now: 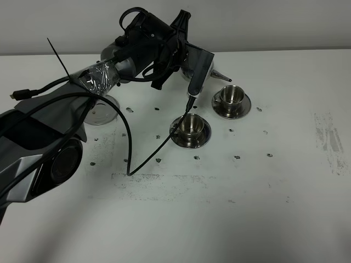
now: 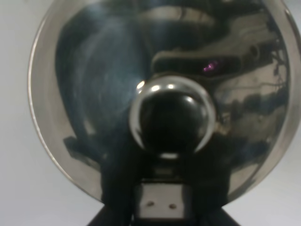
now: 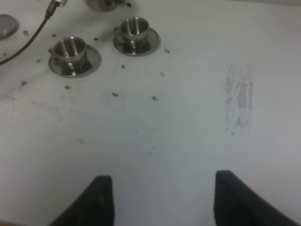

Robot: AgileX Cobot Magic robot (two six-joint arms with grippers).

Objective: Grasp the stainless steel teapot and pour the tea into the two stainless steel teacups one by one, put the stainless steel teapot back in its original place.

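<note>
Exterior high: left arm (image 1: 104, 74) holds teapot (image 1: 218, 74), spout near far teacup (image 1: 231, 96)

your stainless steel teapot (image 2: 169, 94) was off its tray (image 1: 107, 116), well to the right of it in the high view and just behind the far teacup (image 1: 231, 96). from above you saw its domed lid (image 2: 84, 84), mirror-bright, with the round knob (image 2: 171, 122) at the centre. its thin spout (image 1: 221, 75) pointed toward the far teacup, the tip short of the rim. the near teacup (image 1: 191, 126) stood upright on its saucer (image 1: 192, 143), the far one likewise on its own. whether either held tea, you could not tell.
</note>
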